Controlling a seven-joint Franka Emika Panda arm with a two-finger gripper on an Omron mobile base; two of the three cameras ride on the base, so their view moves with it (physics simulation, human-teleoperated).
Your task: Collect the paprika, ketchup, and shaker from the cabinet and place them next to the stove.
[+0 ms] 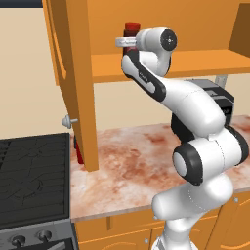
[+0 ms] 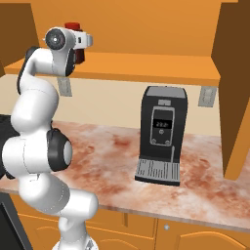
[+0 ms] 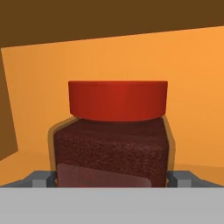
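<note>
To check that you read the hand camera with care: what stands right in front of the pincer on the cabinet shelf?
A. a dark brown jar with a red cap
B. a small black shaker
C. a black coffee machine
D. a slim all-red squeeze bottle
A: the hand view shows the dark brown jar with its red cap standing between the two fingertips of the open pincer.

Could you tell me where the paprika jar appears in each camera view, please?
Left base view: paprika jar at top centre on the cabinet shelf, behind the hand.
Right base view: upper left, behind the hand.
Hand view: centre, close up.
Shared landmark: the shelf.
</note>
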